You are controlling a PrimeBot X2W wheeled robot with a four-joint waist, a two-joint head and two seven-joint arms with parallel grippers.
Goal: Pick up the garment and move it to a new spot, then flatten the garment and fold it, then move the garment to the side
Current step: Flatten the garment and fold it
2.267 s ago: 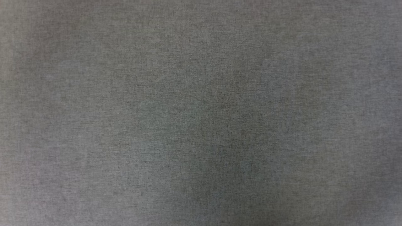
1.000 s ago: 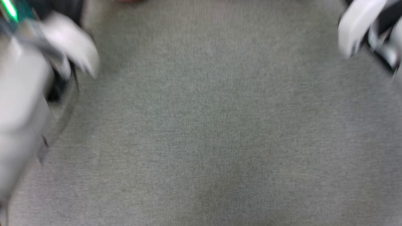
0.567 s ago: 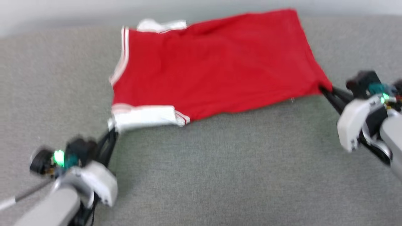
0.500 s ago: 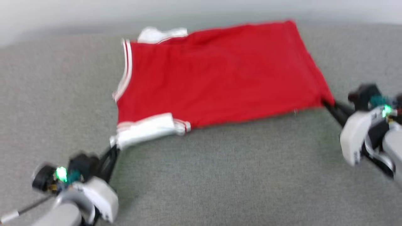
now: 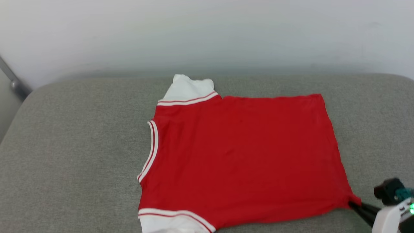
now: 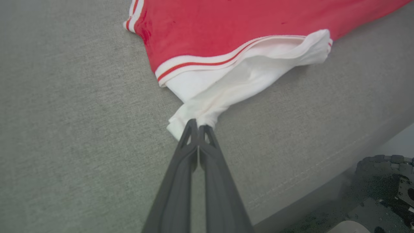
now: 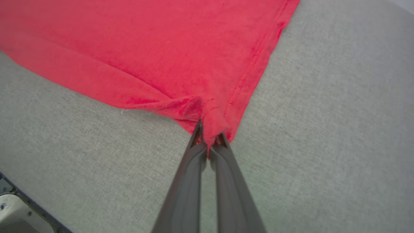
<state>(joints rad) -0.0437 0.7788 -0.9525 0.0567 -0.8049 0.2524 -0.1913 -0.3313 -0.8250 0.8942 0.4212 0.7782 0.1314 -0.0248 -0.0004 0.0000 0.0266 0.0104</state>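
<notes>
The left tool [image 6: 197, 124] is clamped tight on the tip of the garment's near white sleeve, bunching it into a small twist. The right tool [image 7: 209, 137] is pinched together on the garment's near hem corner, where the red cloth puckers into its fingertips.

The garment [image 5: 242, 155] lies spread almost flat on the grey cushion [image 5: 74, 136]. Its collar points to the robot's left and its hem to the right, and the far sleeve points at the pale wall [image 5: 207, 32] beyond the garment.

It looks light and limp — thin jersey with no stiffness, likely to sag wherever it is unsupported and to drag a little on the cushion's rough weave. The stitched edges seem the best holds: hem corners, cuffs, shoulder seams. The sleeve tip is probably the weaker handle, since a pull there may stretch the sleeve rather than shift the body. Both tools sit at the garment's near edge, one at each end, with the cloth fanning away from them.
</notes>
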